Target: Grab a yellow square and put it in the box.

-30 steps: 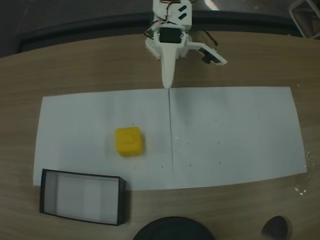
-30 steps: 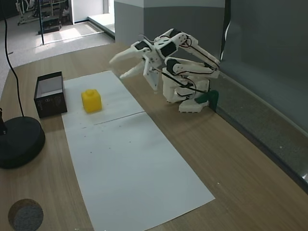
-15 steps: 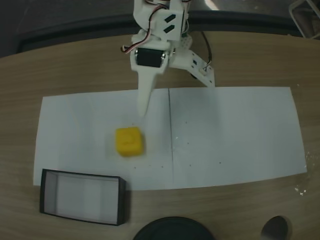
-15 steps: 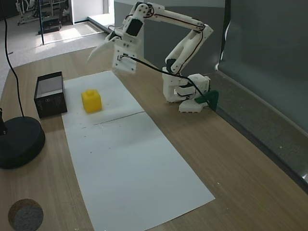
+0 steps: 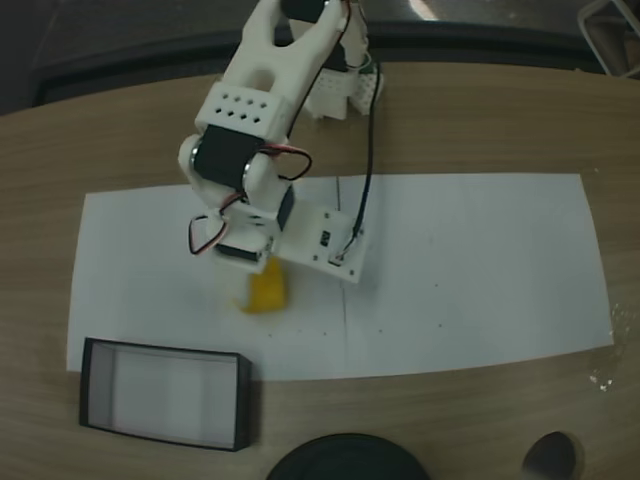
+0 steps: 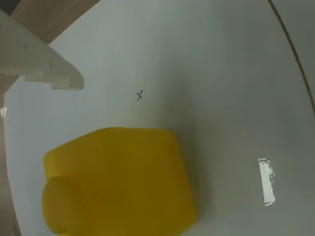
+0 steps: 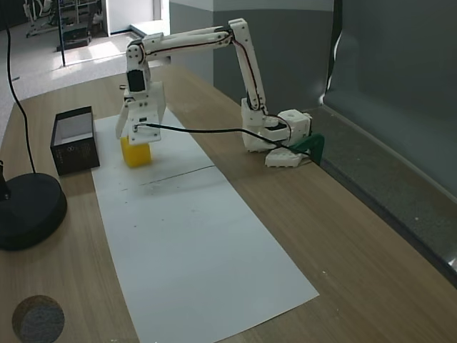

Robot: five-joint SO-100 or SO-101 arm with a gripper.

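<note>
hovering just above yellow square [image 7: 136,152] left of centre, hand [image 7: 135,131] seen, spread unclear; box [image 7: 73,139] left, apart.

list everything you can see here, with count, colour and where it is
yellow square: 1, bright yellow, on the white paper under the arm's wrist, outside the box
box: 1, black walls and pale bottom, on the wood beside the paper's edge, nothing in it
paper sheet: 1, white, long, flat on the table, with a seam line across it
table: 1, light wood grain
round base: 1, black, on the table near the box
round disc: 1, dark grey, at the table's corner
arm: 1, white, stretched out over the paper
gripper: 1, white, down at the cube; one jaw shows in the wrist view, apart from the cube
</note>
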